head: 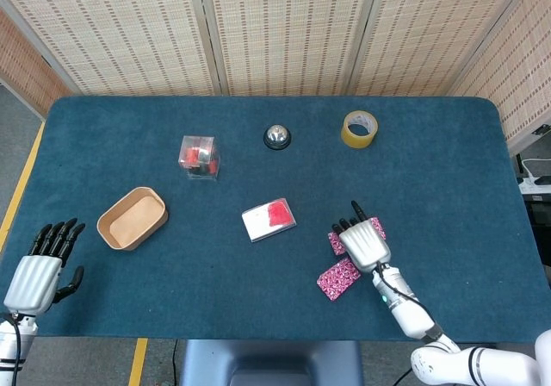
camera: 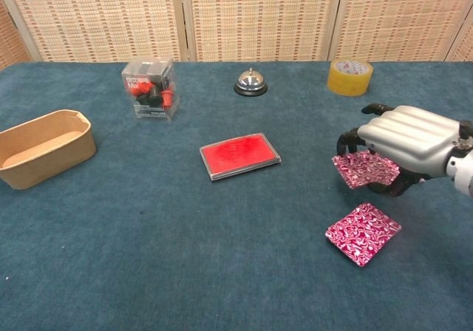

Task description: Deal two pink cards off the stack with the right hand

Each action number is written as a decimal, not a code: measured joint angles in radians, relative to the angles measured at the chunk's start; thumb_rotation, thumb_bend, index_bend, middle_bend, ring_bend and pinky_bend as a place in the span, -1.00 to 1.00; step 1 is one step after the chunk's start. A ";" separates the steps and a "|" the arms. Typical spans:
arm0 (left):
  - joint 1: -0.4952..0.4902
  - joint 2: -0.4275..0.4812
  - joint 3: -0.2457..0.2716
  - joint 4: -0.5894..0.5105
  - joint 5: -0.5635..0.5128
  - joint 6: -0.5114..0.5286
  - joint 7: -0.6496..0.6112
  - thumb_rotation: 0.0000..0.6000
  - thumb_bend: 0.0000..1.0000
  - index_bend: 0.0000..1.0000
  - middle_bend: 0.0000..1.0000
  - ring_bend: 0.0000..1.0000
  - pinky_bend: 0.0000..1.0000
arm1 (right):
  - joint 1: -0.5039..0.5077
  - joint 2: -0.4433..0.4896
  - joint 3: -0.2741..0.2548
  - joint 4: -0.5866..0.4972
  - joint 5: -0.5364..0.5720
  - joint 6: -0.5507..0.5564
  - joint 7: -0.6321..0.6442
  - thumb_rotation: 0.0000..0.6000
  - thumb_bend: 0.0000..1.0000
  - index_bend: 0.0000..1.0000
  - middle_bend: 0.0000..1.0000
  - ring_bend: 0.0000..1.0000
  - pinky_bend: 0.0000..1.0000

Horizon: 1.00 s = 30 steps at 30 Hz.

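My right hand [head: 365,242] [camera: 405,140] hovers palm down over the right part of the table and pinches one pink patterned card [camera: 365,170] [head: 336,244] beneath its fingers, lifted off the cloth. A second pink card [head: 337,278] [camera: 363,233] lies flat on the table just in front of that hand. A pink sliver of the stack [head: 377,224] peeks out at the hand's right side in the head view; the chest view hides it behind the hand. My left hand [head: 39,270] is over the table's near left corner, fingers spread and holding nothing.
A red-lidded flat case [head: 269,219] [camera: 239,154] lies mid-table, left of the right hand. At the back stand a tape roll [head: 359,129] [camera: 349,76], a call bell [head: 276,136] [camera: 250,83] and a clear box of red and black pieces [head: 199,156] [camera: 149,87]. A cardboard tray [head: 132,218] [camera: 43,146] sits at the left.
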 measured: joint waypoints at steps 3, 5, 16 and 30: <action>0.001 0.001 0.001 0.004 0.001 0.002 -0.006 1.00 -0.03 -1.00 -1.00 -1.00 -0.88 | 0.011 -0.032 -0.002 -0.013 -0.004 -0.004 -0.024 1.00 -0.46 0.37 0.01 -0.25 -0.95; 0.002 0.002 0.001 0.006 0.002 0.003 -0.011 1.00 -0.03 -1.00 -1.00 -1.00 -0.88 | 0.017 -0.056 -0.002 -0.015 -0.003 -0.008 -0.042 1.00 -0.46 0.37 0.01 -0.25 -0.95; 0.001 0.009 0.002 0.004 0.003 0.000 -0.024 1.00 -0.03 -1.00 -1.00 -1.00 -0.88 | 0.047 -0.170 0.007 0.042 0.040 -0.021 -0.105 1.00 -0.46 -0.33 -0.27 -0.46 -0.95; -0.002 0.006 0.003 -0.003 0.002 -0.005 -0.005 1.00 -0.03 -1.00 -1.00 -1.00 -0.88 | 0.036 -0.094 -0.014 -0.043 0.042 0.012 -0.126 1.00 -0.46 -1.00 -0.56 -0.70 -0.99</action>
